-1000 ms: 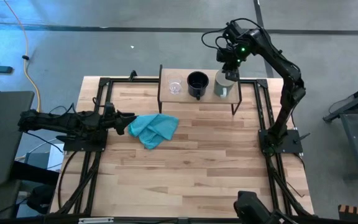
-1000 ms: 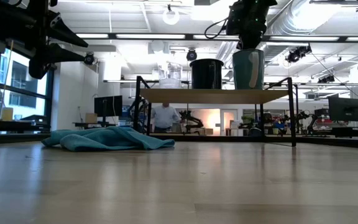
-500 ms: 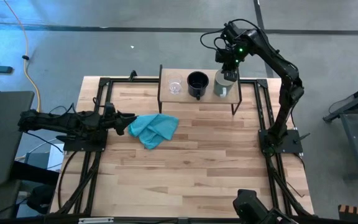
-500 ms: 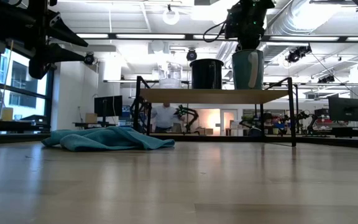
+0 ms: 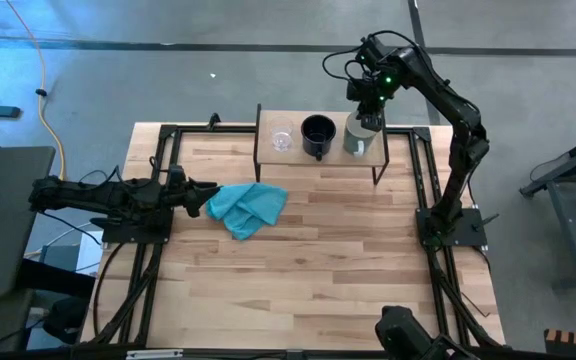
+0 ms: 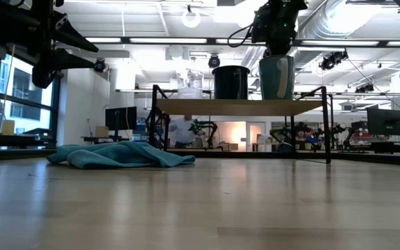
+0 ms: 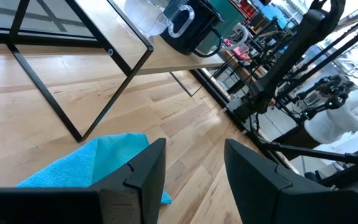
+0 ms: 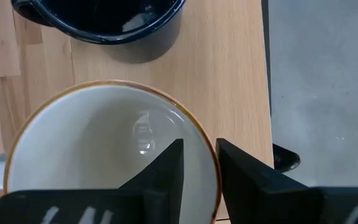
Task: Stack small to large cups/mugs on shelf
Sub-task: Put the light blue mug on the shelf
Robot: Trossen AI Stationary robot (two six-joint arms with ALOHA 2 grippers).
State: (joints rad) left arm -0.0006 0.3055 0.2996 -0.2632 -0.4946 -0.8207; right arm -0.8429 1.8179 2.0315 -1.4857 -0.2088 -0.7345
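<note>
On the light-wood shelf [image 5: 293, 155] at the table's far edge stand three vessels in a row: a clear glass cup [image 5: 282, 140], a black mug [image 5: 317, 135] and a pale grey mug [image 5: 359, 140]. The grey mug stands upright on its base [image 6: 277, 76]. My right gripper [image 8: 201, 163] hangs over the grey mug, pointing down and open, one finger inside the mug and one outside. My left gripper [image 7: 194, 168] waits open at the table's left edge, beside a teal cloth [image 5: 248, 208]. My right gripper comes from above and has the grey mug's rim [image 8: 212, 167] between its two fingers, on the side away from the black mug [image 8: 104, 18]. A gap shows beside the inner finger. Whether either finger touches the rim, I cannot tell.
The teal cloth lies crumpled on the table left of centre. Black frame rails [image 5: 158, 190] run along the table's left and right sides. Bare wood lies in front of the shelf. A person shows in the room beyond [image 7: 353, 106].
</note>
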